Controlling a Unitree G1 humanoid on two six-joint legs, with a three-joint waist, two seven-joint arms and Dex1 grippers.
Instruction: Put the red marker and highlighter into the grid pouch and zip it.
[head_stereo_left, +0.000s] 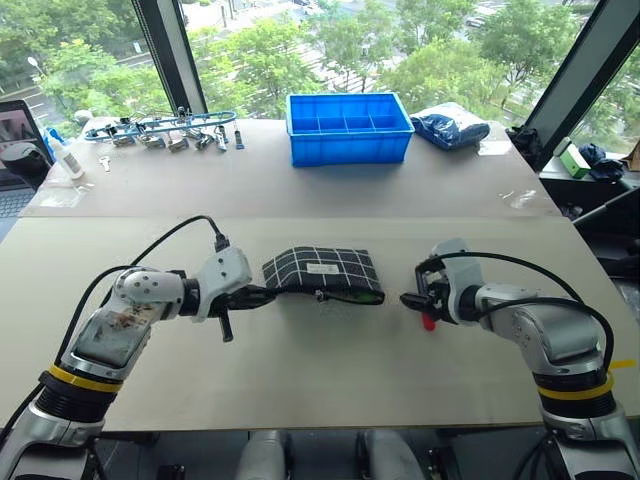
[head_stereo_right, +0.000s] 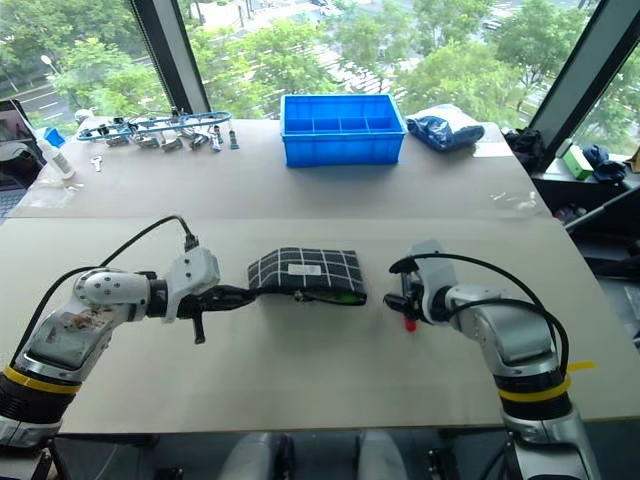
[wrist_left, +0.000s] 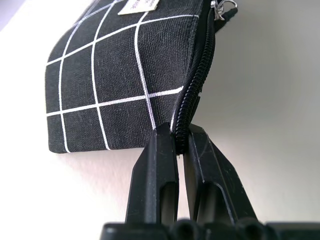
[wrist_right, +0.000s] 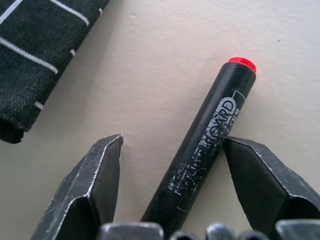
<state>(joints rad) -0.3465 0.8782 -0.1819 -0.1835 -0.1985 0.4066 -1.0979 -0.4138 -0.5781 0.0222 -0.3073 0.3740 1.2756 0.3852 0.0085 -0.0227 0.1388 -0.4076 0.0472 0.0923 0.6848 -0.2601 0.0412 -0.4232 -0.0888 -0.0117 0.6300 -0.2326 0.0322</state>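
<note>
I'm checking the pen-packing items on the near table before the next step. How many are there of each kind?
Grid pouch: 1
Red marker: 1
Highlighter, a green edge at the pouch's mouth: 1
Total: 3

Left gripper (head_stereo_right: 243, 294) pinches pouch (head_stereo_right: 305, 274) end; right gripper (head_stereo_right: 397, 301) beside marker (head_stereo_right: 409, 322); blue bin (head_stereo_right: 342, 129) behind.

Black white-gridded grid pouch (head_stereo_left: 322, 271); blue bin (head_stereo_left: 348, 128).
</note>
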